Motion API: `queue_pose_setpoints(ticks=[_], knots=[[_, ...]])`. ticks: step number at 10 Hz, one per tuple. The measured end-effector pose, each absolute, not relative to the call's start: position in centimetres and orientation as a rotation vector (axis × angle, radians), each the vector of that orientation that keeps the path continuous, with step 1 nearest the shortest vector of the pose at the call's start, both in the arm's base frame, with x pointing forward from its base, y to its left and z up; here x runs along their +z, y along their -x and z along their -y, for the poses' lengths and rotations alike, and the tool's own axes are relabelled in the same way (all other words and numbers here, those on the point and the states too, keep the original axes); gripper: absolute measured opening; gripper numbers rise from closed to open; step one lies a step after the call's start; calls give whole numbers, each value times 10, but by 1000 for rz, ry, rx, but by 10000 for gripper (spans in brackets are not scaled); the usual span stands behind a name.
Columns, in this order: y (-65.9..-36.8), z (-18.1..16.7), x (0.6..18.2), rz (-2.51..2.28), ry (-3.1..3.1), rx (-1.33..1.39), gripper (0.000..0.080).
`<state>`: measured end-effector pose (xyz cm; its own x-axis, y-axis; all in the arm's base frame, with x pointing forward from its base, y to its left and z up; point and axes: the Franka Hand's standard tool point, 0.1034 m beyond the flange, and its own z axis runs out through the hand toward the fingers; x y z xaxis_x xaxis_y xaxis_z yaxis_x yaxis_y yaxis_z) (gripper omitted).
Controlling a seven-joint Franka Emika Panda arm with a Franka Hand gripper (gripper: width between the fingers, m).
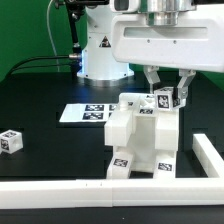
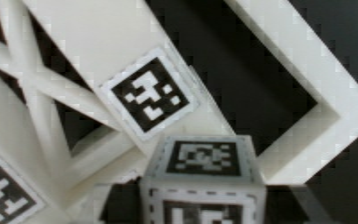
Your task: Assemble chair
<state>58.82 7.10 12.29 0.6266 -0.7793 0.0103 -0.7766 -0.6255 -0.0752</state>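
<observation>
The partly built chair (image 1: 140, 140) stands in the middle of the black table, made of glossy white slabs and blocks with black-and-white tags. My gripper (image 1: 166, 97) hangs over its top corner on the exterior view's right, shut on a small white tagged cube (image 1: 162, 100). The cube sits at or just above the chair's top; whether it touches is unclear. In the wrist view the cube (image 2: 197, 172) fills the space between my dark fingers (image 2: 119, 200), and behind it run the chair's white slats and a tagged slab (image 2: 146, 95).
The marker board (image 1: 85, 113) lies flat behind the chair. A loose tagged cube (image 1: 10, 141) rests at the exterior view's left. A long white rail (image 1: 100, 191) borders the front edge and turns up the right side. The robot's base (image 1: 100, 55) stands at the back.
</observation>
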Motion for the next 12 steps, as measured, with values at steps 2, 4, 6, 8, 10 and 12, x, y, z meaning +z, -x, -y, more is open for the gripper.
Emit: queue_pose_setpoints(ticks=[2, 4, 6, 8, 10, 12], knots=[[-588, -72, 123, -1652, 2572, -24, 281], [-589, -73, 123, -2024, 2269, 25, 281], [-589, -74, 123, -2061, 2232, 31, 281], [-589, -74, 123, -2004, 2283, 26, 492], [-591, -73, 124, -1573, 2591, -16, 615], [-590, -75, 123, -1337, 2723, -24, 639]])
